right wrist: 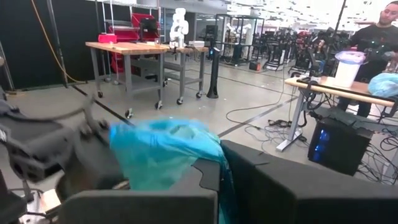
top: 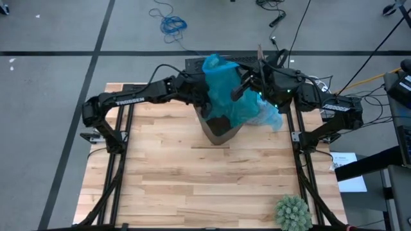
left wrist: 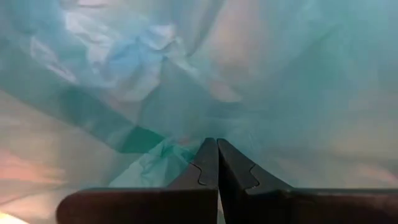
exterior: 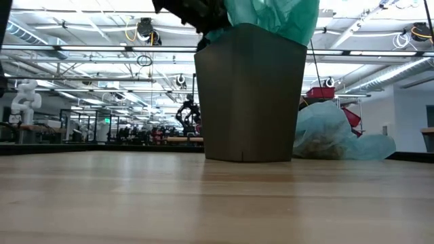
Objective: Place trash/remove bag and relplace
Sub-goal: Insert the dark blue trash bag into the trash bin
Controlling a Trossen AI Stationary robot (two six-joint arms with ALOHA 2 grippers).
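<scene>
A small dark bin (top: 218,131) (exterior: 247,102) stands on its base at the table's far middle. A teal-green plastic bag (top: 225,86) (exterior: 271,13) bulges up out of its mouth. My left gripper (top: 203,90) (left wrist: 217,144) is shut at the bag's left side. My right gripper (top: 240,88) (right wrist: 221,163) is shut at its right side, and both are above the bin. The pale sky-blue bag (top: 271,117) (exterior: 339,135) lies slumped on the table right of the bin. Brown trash scraps (exterior: 317,144) show through its wall. My left gripper is shut with the teal-green bag's film (left wrist: 163,155) draped all round the fingers. The plastic covers the view, so which part it has cannot be told. My right gripper pinches a bunched fold of the teal-green bag (right wrist: 225,180) between its two fingers, coming from the table's right. The bag's bulk (right wrist: 165,152) billows beyond the fingertips, above the bin.
A spiky green ball (top: 293,213) sits at the table's near right corner. Bare wood (top: 192,186) stretches from the bin toward the near edge. Black equipment (top: 212,63) stands behind the far edge. A person (right wrist: 376,37) is by a desk in the room beyond.
</scene>
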